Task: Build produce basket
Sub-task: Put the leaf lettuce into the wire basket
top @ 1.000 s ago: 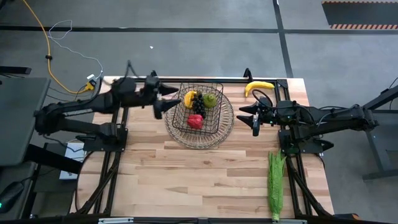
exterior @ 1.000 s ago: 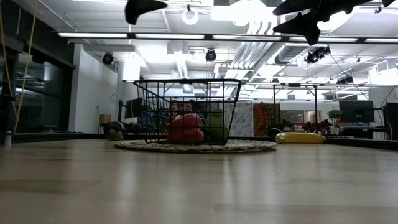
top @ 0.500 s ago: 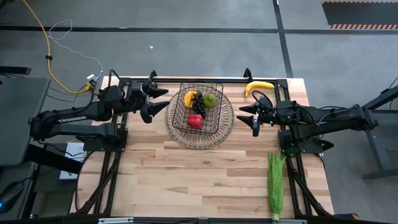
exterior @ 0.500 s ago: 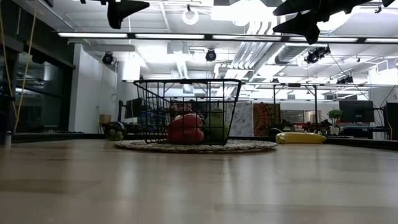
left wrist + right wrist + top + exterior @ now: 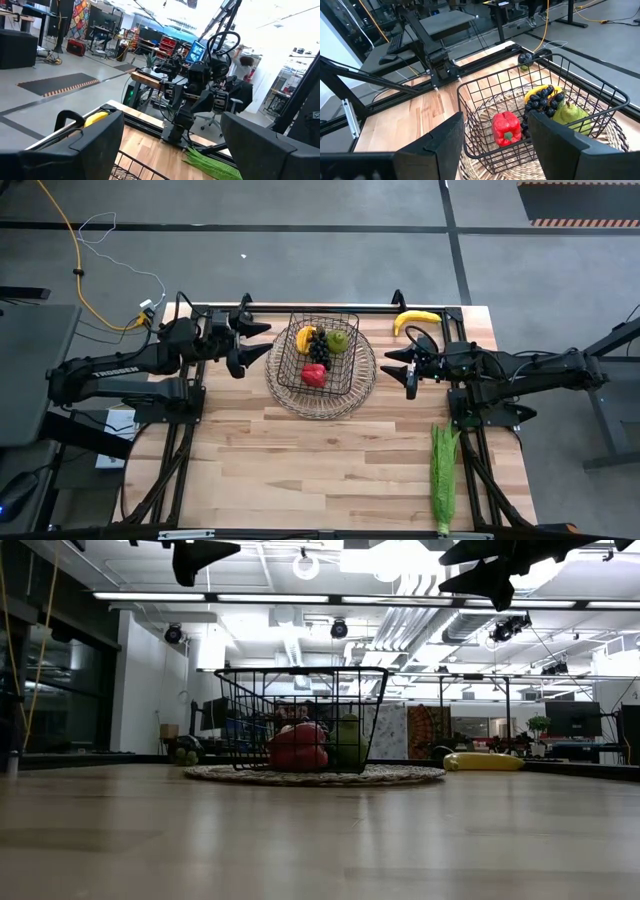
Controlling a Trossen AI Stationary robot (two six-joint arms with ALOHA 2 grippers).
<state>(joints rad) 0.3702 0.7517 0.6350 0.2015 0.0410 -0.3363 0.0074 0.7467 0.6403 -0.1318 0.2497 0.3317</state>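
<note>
Lettering "TROSSEN" on left arm (image 5: 110,365), white.

Grey concrete floor (image 5: 300,205) with a yellow cable (image 5: 75,255); strip ceiling lights (image 5: 330,598) overhead; wooden tabletop (image 5: 310,460).

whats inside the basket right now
Inside the basket: a red pepper, a dark grape bunch, a yellow-orange fruit and a green fruit. Anything beneath them is covered.
</note>
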